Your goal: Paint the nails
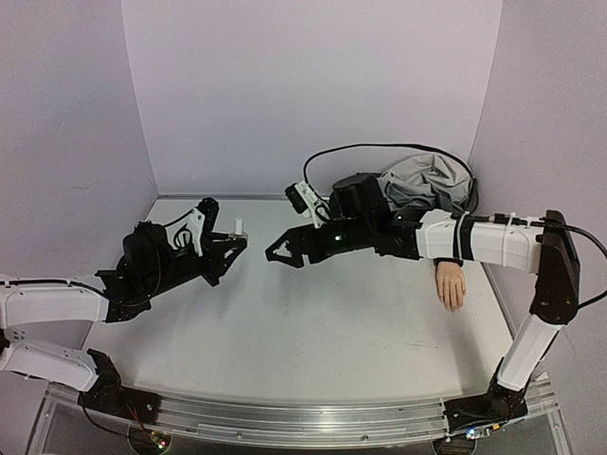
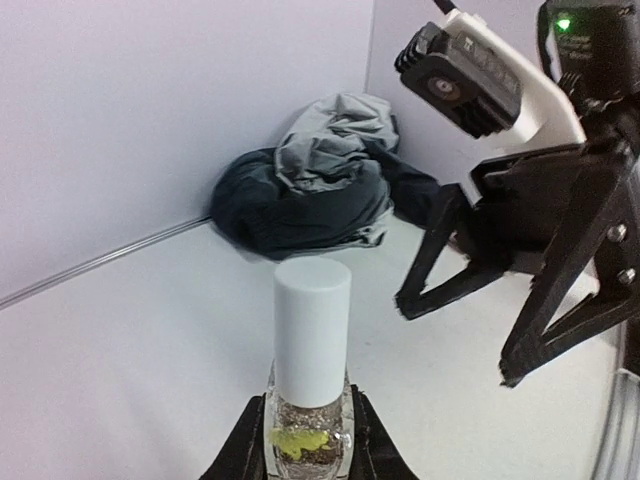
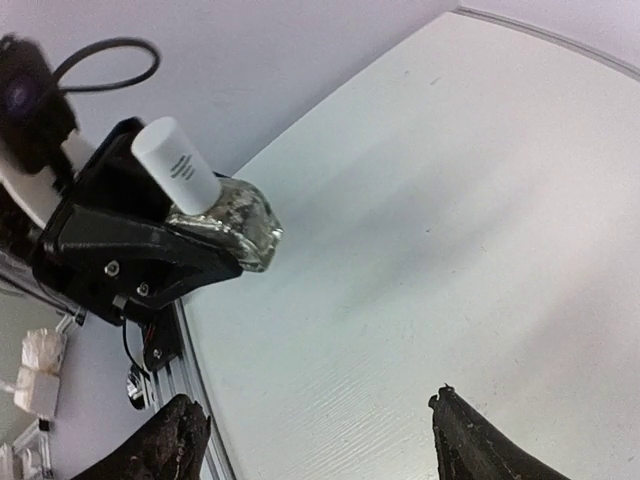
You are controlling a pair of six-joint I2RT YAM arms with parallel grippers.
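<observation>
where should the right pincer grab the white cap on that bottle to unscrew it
Grip the white cap across its smooth round sides. It stands free above the left pincer, which clamps the glass bottle lower down. Bring the open right pincer in over the cap's top end, where nothing blocks it.
</observation>
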